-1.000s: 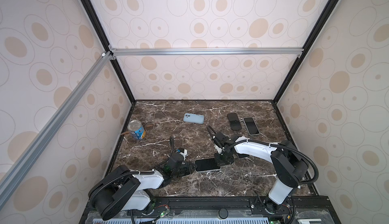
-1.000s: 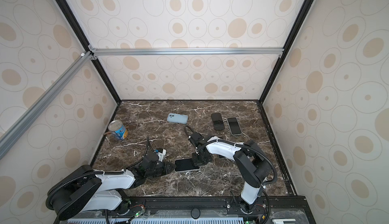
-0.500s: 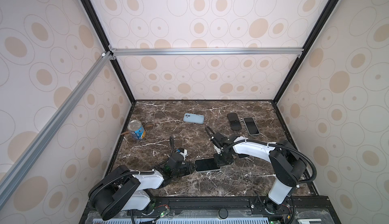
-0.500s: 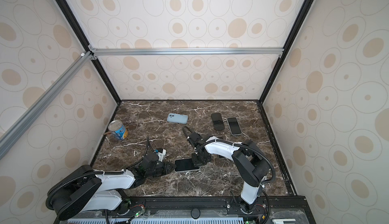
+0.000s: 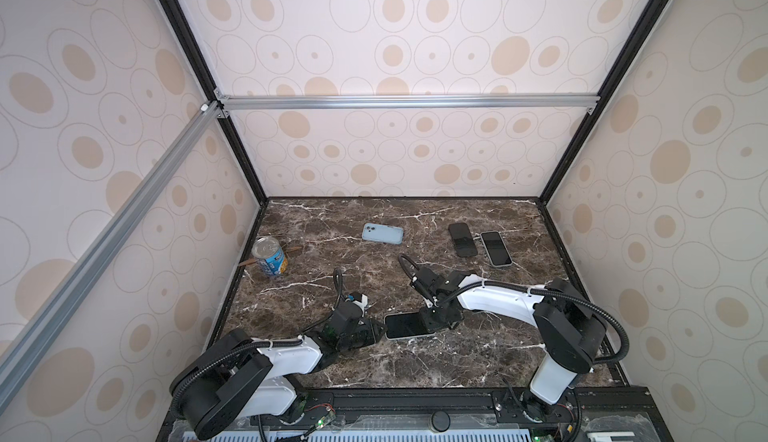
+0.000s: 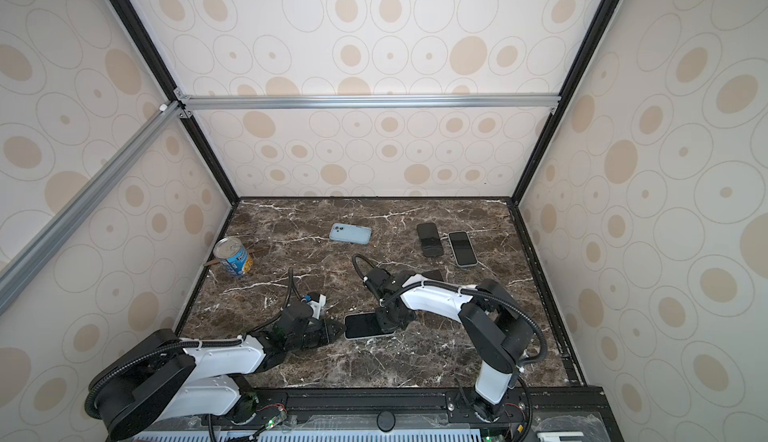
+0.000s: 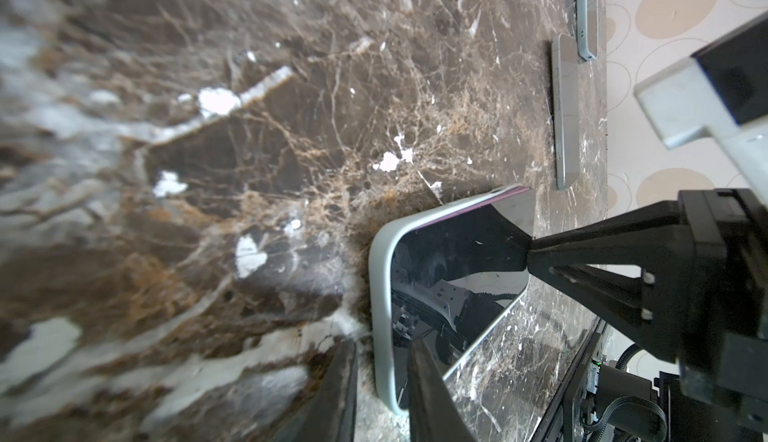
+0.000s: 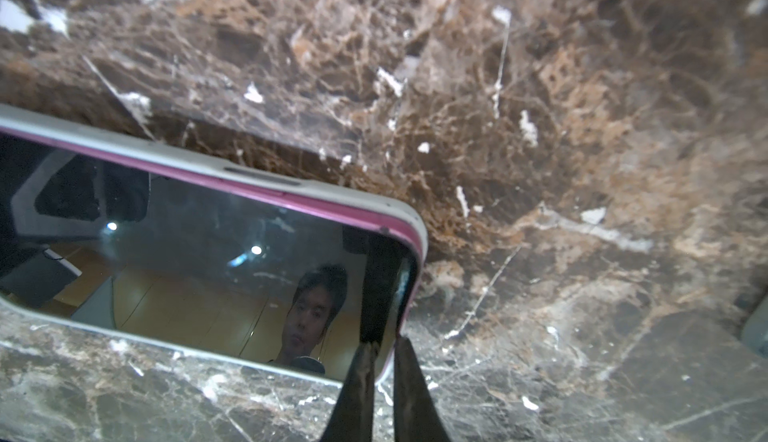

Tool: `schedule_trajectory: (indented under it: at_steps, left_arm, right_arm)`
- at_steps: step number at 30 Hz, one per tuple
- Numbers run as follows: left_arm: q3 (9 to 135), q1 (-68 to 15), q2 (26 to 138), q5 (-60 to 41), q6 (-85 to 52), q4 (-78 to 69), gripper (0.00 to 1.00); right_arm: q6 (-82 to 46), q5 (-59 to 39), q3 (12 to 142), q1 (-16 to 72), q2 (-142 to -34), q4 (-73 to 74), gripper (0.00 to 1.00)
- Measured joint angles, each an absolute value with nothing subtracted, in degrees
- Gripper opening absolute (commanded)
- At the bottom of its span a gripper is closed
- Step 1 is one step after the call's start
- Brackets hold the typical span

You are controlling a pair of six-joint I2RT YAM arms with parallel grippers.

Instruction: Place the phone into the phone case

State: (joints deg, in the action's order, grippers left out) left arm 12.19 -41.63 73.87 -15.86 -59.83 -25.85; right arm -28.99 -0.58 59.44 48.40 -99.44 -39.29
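Stretching the left arm low along the table (image 5: 415,361) from front left, pinching the short end rim of the phone case (image 7: 380,294) with the left gripper (image 5: 379,330). Arching the right arm over from the right, wrist pointing steeply down, pressing the closed, empty right gripper (image 5: 432,324) onto the opposite end of the phone (image 5: 405,325). Lying screen-up in the case, near front middle. Catching the pink phone edge against the pale rim clearly only in the right wrist view. Catching the can (image 5: 270,258) at back left only in both top views.
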Motion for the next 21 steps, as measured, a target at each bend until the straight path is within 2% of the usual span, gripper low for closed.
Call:
schedule_trajectory:
  at_steps: [12,21]
  left_arm:
    - [11.9,-41.6,71.0,-13.9,-59.8,-22.6,0.24]
    - [12.1,-41.6,69.4,-13.3,-59.7,-20.0,0.26]
  right_arm:
    - [-29.4,-4.1,56.2,48.6,-93.2,-37.7,0.24]
    - [-29.5,-9.0,53.2,42.7,-87.5,-34.2,0.24]
